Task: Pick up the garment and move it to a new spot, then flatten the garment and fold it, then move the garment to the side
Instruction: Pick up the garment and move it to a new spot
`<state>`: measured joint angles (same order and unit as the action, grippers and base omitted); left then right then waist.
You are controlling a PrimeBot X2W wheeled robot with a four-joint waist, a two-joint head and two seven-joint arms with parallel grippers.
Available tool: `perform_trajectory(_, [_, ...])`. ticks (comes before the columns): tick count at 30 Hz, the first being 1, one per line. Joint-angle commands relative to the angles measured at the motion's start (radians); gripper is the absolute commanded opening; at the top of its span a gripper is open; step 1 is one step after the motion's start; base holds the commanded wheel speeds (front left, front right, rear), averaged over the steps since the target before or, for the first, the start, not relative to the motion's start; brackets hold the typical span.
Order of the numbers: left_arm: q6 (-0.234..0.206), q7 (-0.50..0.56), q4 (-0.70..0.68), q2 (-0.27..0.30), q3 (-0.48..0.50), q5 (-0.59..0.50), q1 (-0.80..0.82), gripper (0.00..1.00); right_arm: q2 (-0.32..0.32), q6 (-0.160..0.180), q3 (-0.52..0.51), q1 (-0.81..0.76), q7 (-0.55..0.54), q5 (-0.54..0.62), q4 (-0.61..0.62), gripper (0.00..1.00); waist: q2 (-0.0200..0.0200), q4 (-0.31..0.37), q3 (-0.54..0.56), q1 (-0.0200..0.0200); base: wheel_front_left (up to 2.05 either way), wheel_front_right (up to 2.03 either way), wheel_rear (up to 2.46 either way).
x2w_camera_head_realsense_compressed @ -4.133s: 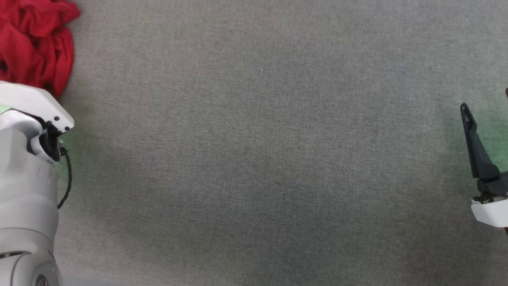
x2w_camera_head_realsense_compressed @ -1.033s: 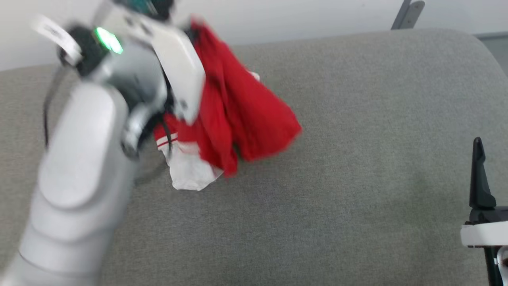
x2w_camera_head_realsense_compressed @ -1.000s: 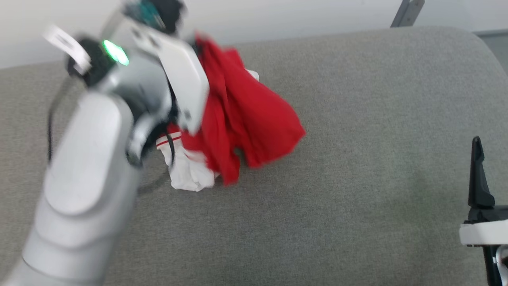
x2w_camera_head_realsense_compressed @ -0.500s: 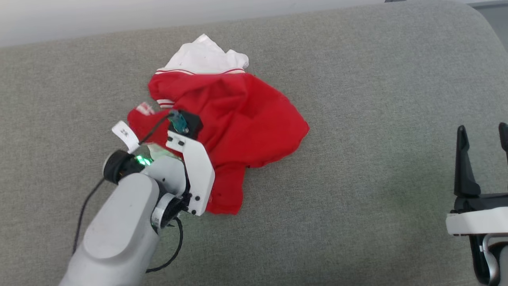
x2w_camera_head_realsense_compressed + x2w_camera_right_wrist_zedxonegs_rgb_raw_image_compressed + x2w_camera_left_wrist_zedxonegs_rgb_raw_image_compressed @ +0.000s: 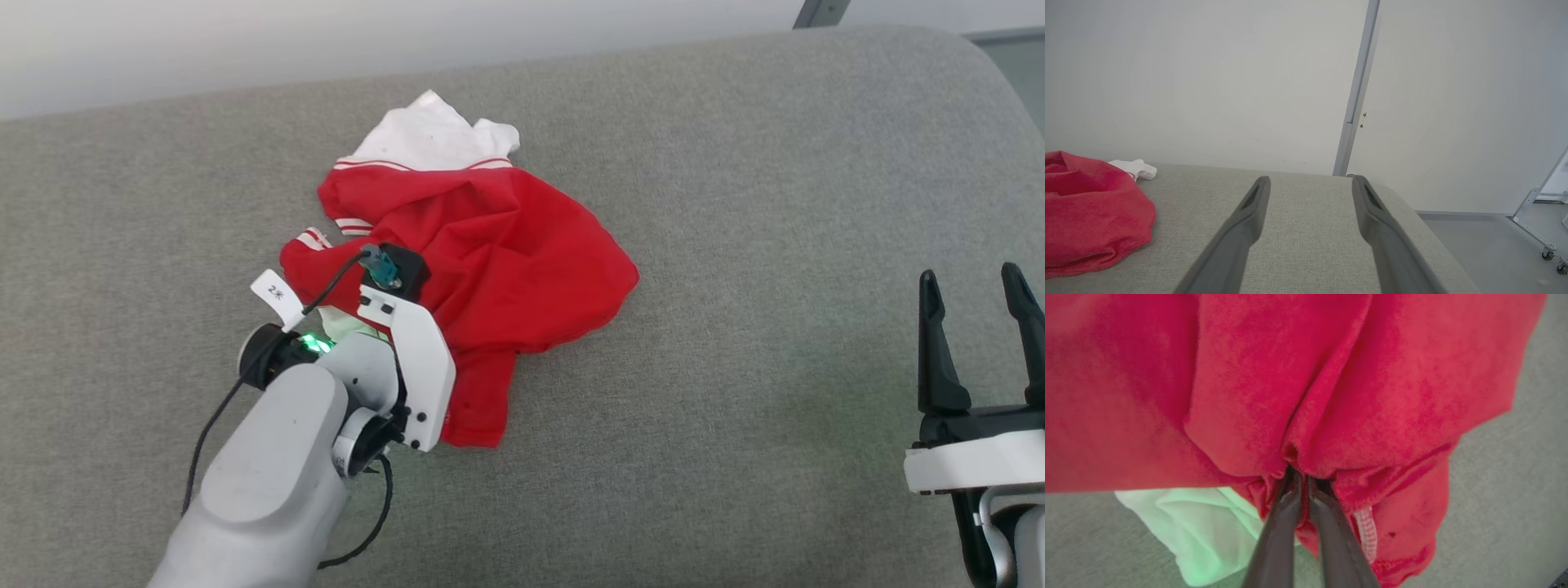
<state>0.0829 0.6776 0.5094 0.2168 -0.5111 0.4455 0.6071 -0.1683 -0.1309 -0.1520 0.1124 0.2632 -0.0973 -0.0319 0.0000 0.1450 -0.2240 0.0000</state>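
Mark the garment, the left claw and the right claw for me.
garment (image 5: 522, 253): head view, on its red body.
left claw (image 5: 1299, 477): left wrist view, between its fingertips, at the cloth fold.
right claw (image 5: 970, 282): head view, midway between its spread fingertips.

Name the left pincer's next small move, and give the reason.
Probably open the left pincer and let go. Its fingers are pinched on a bunched fold of the garment, which lies crumpled on the grey cushion, so flattening looks next. The right pincer hangs open, apart from the cloth.
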Motion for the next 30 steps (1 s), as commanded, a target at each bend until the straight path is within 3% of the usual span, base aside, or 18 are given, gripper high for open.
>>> perform_trajectory(1, [0.008,-0.008,0.003,-0.008,-0.009,0.013,-0.028,1.0,-0.002,0.0,0.002,-0.008,0.002,-0.004,-0.001,1.0,0.0,-0.01,0.015,0.0,0.0,0.0,0.0])
perform_trajectory(9, [-0.011,-0.134,-0.089,0.039,0.042,0.01,-0.057,1.0,-0.008,0.0,0.005,-0.047,0.002,-0.002,-0.002,1.0,0.0,-0.045,0.079,0.0,0.0,0.0,0.0])
perform_trajectory(18, [-0.033,-0.459,-0.215,0.108,0.129,0.003,-0.194,1.0,-0.014,0.0,0.008,-0.079,0.002,-0.008,-0.006,1.0,0.0,-0.079,0.128,0.0,0.0,0.0,0.0])
perform_trajectory(30, [-0.053,-0.813,-0.226,0.142,0.254,0.04,-0.369,1.0,-0.037,0.0,0.001,-0.104,0.002,-0.028,-0.028,1.0,0.0,-0.097,0.166,0.0,0.0,0.0,0.0])
